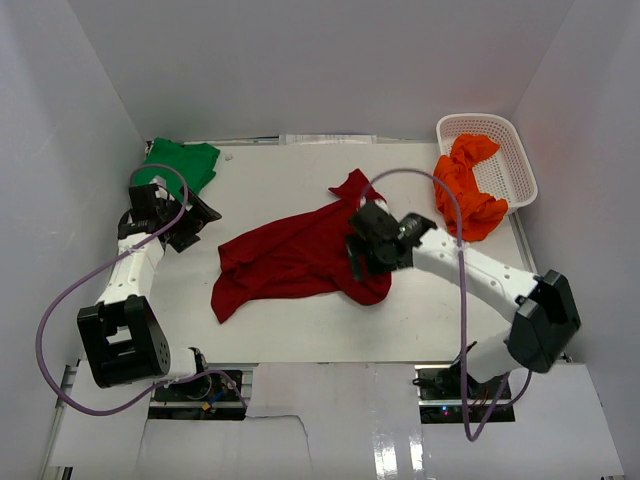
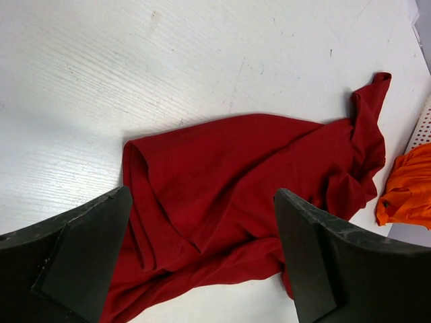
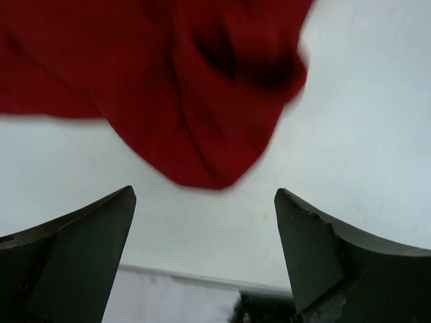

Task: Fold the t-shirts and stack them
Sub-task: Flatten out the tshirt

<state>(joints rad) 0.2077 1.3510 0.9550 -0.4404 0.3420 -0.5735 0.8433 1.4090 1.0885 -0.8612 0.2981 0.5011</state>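
Right gripper (image 3: 204, 202): fingers spread, empty, over the near hem of the crumpled dark red t-shirt (image 1: 290, 255) at mid-table (image 1: 300, 170). Left gripper (image 2: 202, 195): likewise spread, empty. Far left corner: green t-shirt (image 1: 180, 162). Far right: orange t-shirt (image 1: 465, 185) draped over the basket (image 1: 515, 160) rim.

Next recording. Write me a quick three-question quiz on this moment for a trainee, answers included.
1. True or false: the left gripper and the right gripper are both open.
2. Order from left to right in the top view: orange t-shirt, green t-shirt, dark red t-shirt.
3. Fill in: the orange t-shirt hangs over the rim of the white ___.
Key: 1 true; 2 green, dark red, orange; 3 basket.
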